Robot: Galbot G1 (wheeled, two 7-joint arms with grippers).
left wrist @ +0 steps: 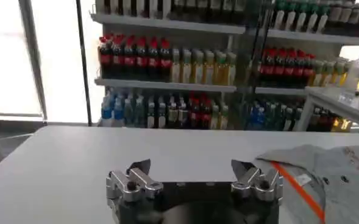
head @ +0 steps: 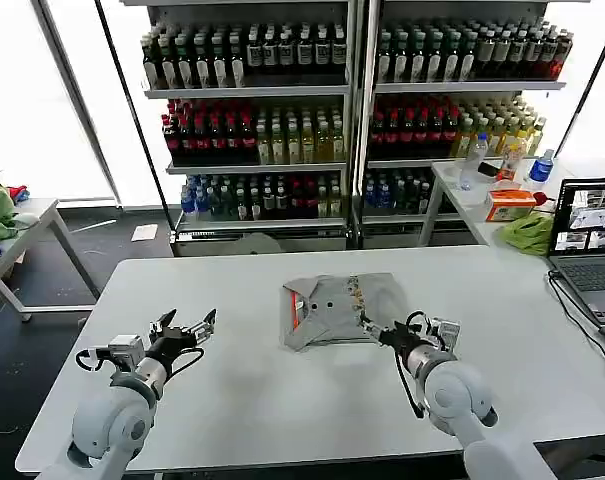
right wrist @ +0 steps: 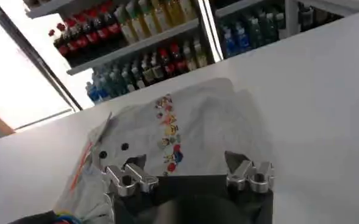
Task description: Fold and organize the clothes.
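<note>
Nearest, at the left of the white counter (head: 232, 400): left pincer (head: 187, 326), fingers spread wide, nothing held, well apart from the garment. At the right: right pincer (head: 369, 329), fingers parted and empty, tips at the near edge of the folded cloth. At mid-counter: light grey shirt (head: 337, 308), folded into a rough rectangle, flat, reddish collar lining toward the left, strip of colourful print running down it right of centre. Beyond the counter: shelves of bottled drinks (head: 347, 100). At the far right edge: open laptop (head: 587, 235).
</note>
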